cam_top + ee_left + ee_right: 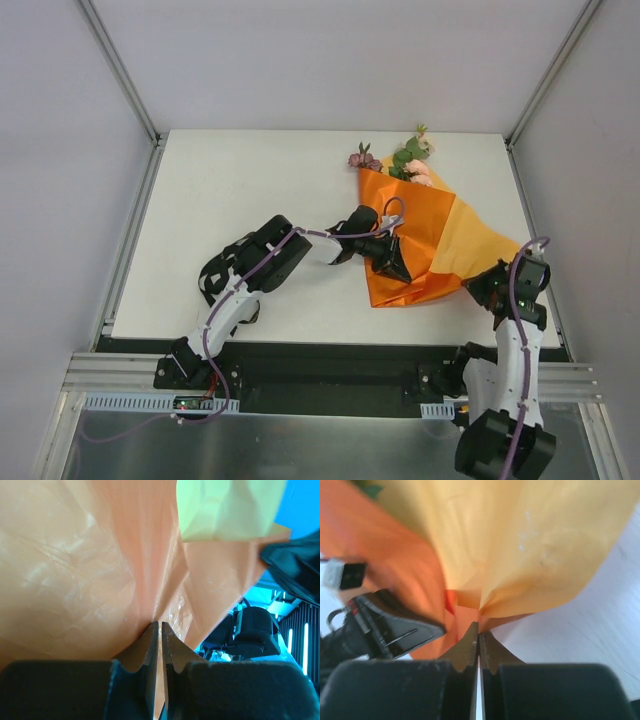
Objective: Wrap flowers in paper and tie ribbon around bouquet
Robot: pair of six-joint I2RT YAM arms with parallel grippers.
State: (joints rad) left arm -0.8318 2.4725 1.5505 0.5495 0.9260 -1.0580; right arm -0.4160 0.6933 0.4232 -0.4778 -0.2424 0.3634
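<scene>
Currently one glossy orange paper lies folded on the desk's right half, one bunch of flowers at its far end; the left end effector and right end effector both pinch it.

The white worktop spreads out beneath the left tool and right tool. Beyond them stand pale grey walls with aluminium rails at the corners. On the near side, a slotted beam and metal sheet. Soft, even light.
</scene>
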